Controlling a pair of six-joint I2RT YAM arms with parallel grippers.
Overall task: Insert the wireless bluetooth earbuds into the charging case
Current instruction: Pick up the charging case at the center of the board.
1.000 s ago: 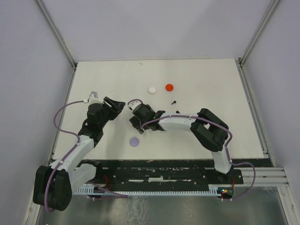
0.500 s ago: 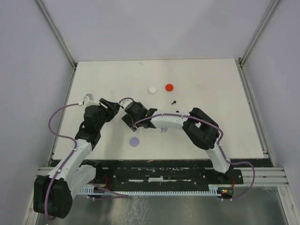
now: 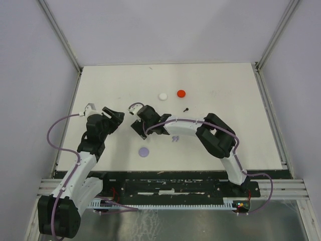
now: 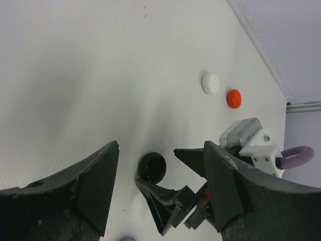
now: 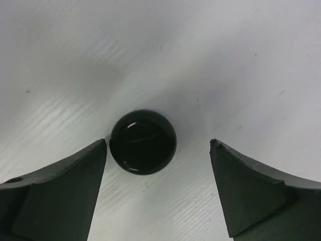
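The right gripper stands spread, a black disc lying on the table between its fingers; the left gripper, toward the left edge, is spread and empty. A black earbud lies mid-table, a lavender earbud pair closer to the near edge

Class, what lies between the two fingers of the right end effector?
A glossy black round disc lies on the white table between the open fingers of the right end effector; the right wrist view shows it.
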